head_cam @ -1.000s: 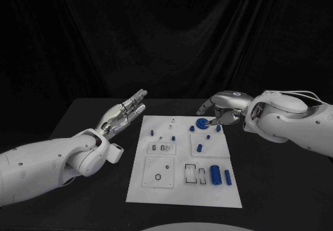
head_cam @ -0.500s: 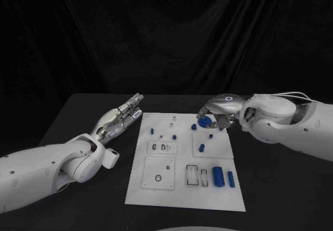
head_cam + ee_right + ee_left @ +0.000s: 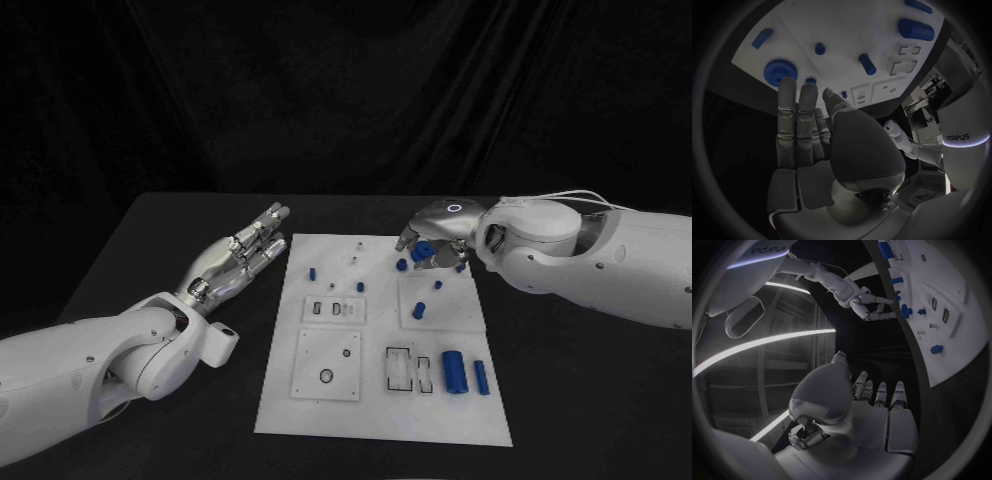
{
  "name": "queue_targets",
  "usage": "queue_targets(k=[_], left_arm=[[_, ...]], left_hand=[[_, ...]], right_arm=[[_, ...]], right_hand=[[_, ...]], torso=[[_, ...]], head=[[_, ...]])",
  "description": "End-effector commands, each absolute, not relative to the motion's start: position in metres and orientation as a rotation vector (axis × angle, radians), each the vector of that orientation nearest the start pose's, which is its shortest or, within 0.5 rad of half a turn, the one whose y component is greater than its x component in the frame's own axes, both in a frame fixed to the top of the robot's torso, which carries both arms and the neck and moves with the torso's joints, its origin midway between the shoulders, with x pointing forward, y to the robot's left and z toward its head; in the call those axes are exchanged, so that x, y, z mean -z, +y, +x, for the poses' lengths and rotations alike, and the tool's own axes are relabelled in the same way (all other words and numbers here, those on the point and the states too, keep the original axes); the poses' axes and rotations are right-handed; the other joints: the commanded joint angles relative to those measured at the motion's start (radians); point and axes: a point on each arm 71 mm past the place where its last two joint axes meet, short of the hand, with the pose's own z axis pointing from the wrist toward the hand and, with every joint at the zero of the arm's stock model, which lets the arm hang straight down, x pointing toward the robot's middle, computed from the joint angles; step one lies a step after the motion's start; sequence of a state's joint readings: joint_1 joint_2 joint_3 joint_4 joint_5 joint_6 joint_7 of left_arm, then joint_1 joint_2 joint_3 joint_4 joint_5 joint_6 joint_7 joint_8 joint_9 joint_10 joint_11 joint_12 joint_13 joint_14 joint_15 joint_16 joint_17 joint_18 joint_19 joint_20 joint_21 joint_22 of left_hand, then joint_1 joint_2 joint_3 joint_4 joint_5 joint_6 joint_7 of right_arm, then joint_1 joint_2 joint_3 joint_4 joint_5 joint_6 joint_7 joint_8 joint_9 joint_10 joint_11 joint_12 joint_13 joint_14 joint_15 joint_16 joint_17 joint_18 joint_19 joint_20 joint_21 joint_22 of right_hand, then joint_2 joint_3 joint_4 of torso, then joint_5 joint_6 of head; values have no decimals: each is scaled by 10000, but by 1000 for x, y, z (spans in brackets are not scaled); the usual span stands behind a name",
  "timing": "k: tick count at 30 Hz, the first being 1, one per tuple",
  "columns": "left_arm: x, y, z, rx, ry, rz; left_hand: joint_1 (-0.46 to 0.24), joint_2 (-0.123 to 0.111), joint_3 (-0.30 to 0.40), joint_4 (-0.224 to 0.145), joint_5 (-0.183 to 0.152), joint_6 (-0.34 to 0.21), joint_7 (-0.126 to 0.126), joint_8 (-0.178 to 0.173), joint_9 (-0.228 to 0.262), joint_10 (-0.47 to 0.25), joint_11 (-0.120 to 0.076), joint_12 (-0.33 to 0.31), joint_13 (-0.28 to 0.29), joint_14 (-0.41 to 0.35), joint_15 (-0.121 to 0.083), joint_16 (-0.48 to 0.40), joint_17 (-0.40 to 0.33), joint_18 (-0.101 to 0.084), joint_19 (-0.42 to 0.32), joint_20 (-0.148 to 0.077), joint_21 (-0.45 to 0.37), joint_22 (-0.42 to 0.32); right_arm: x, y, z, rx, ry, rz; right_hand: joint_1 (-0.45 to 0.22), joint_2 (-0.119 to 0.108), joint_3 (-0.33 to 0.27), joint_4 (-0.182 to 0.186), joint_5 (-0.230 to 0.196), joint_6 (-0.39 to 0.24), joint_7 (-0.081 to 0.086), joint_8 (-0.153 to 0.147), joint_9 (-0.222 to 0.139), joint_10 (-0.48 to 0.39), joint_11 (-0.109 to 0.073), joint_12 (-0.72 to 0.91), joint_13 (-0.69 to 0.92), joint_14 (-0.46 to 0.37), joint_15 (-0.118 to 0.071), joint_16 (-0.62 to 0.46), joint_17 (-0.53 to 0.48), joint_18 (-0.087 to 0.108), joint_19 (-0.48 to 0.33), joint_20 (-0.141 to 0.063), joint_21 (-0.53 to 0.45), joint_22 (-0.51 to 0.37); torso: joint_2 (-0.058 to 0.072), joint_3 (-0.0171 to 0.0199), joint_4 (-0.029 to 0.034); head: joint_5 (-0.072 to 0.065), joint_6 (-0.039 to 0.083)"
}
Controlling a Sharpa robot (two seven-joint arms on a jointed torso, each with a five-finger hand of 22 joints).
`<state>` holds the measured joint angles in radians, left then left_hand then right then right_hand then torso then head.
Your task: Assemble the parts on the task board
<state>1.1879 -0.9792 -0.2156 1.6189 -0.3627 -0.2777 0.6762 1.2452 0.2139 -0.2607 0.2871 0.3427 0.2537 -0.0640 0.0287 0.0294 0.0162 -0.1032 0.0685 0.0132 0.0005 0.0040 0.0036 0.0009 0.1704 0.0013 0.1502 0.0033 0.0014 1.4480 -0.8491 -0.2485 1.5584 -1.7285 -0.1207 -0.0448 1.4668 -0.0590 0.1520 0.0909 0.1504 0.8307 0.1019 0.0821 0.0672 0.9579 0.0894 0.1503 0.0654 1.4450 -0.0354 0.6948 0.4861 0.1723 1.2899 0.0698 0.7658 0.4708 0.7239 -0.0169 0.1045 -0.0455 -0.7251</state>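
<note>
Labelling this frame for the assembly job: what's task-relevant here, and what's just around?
Task things:
- task board
- blue gear, under the right robot hand
- large blue cylinder
- thin blue rod
- short blue peg

Just around:
- left robot hand, open, off the board
- black table

Black table (image 3: 173, 225), white task board (image 3: 382, 400) lying flat at its middle
</note>
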Motion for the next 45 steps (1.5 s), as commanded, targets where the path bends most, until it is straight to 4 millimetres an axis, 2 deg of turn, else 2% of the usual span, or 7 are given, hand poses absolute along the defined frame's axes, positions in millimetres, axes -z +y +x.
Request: queue_targets(k=[1, 9, 18, 24, 31, 38, 45], left_arm=[[207, 235, 431, 16282, 14003, -5479], [208, 236, 432, 16264, 14050, -5493], [209, 234, 434, 16337, 14152, -5494], [209, 234, 435, 16343, 14185, -5496], [210, 233, 436, 16358, 14216, -5490], [210, 233, 437, 16378, 14243, -5489], [210, 232, 437, 16402, 14272, -5490]], left_hand=[[121, 10, 87, -3, 108, 44, 82, 25, 18, -17, 79, -62, 5, -5, 90, -36, -9, 76, -13, 60, -33, -14], [272, 28, 134, -32, 296, 90, 106, 32, 24, -18, 98, -71, 3, -5, 107, -36, -9, 77, -13, 85, -33, -14], [432, 43, 183, -57, 490, 161, 144, 41, 31, -23, 132, -93, 0, -5, 128, -36, -9, 78, -13, 115, -33, -14], [471, 50, 197, -64, 534, 186, 155, 44, 34, -26, 144, -100, -2, -5, 139, -36, -9, 78, -13, 126, -33, -14], [521, 57, 215, -74, 595, 191, 167, 44, 34, -29, 157, -110, -4, -5, 153, -36, -9, 78, -13, 134, -33, -14], [543, 59, 222, -79, 619, 197, 173, 45, 35, -30, 165, -112, -4, -5, 159, -36, -9, 78, -13, 137, -33, -14], [582, 66, 236, -89, 655, 218, 189, 48, 38, -32, 185, -116, -4, -5, 173, -36, -9, 78, -13, 146, -33, -14]], right_arm=[[151, -191, 489, -4084, 16698, -6858], [154, -188, 496, -4060, 16608, -6854], [161, -189, 507, -3846, 16715, -6795], [165, -192, 509, -3725, 16824, -6743], [168, -193, 511, -3711, 16869, -6735], [175, -193, 512, -3759, 16936, -6726], [183, -192, 513, -3904, 16908, -6745]], right_hand=[[-77, 59, 79, 2, -56, 3, -124, -69, 3, 74, 22, -98, -4, 11, 63, 71, 32, 25, -72, 42, 86, 84], [4, 103, 228, -65, 48, 172, -240, -40, 17, 92, 44, -272, -16, -67, 79, 108, 108, -4, -161, 64, 366, 480], [-45, -17, 257, -114, 4, 257, -279, -96, -1, -295, 7, -669, -25, -296, 72, 76, 176, 40, -512, 75, 273, 456], [-134, -44, 219, -90, -108, 274, -254, -118, -3, -456, -26, -803, -11, -413, 77, 56, 202, 52, -674, 88, 229, 471], [-129, -56, 215, -113, -121, 290, -192, -124, -1, -562, -80, -855, -8, -475, 62, 64, 228, 57, -754, 84, 244, 538], [-110, -46, 227, -142, -107, 388, -36, -97, 12, -600, -149, -845, 6, -536, 31, 82, 261, 61, -836, 67, 269, 623], [-128, -47, 225, -141, -156, 465, 95, -92, 13, -405, -132, -755, 40, -539, 29, 133, 308, 36, -834, 57, 413, 852]], torso=[[77, -21, 94], [31, -37, 116], [-92, -58, 87], [-126, -76, 114], [-179, -91, 124], [-216, -105, 85], [-240, -112, 108]], head=[[-88, 40], [-159, 63], [-41, -177], [-4, -227], [-62, -282], [-1, -326], [59, -416]])
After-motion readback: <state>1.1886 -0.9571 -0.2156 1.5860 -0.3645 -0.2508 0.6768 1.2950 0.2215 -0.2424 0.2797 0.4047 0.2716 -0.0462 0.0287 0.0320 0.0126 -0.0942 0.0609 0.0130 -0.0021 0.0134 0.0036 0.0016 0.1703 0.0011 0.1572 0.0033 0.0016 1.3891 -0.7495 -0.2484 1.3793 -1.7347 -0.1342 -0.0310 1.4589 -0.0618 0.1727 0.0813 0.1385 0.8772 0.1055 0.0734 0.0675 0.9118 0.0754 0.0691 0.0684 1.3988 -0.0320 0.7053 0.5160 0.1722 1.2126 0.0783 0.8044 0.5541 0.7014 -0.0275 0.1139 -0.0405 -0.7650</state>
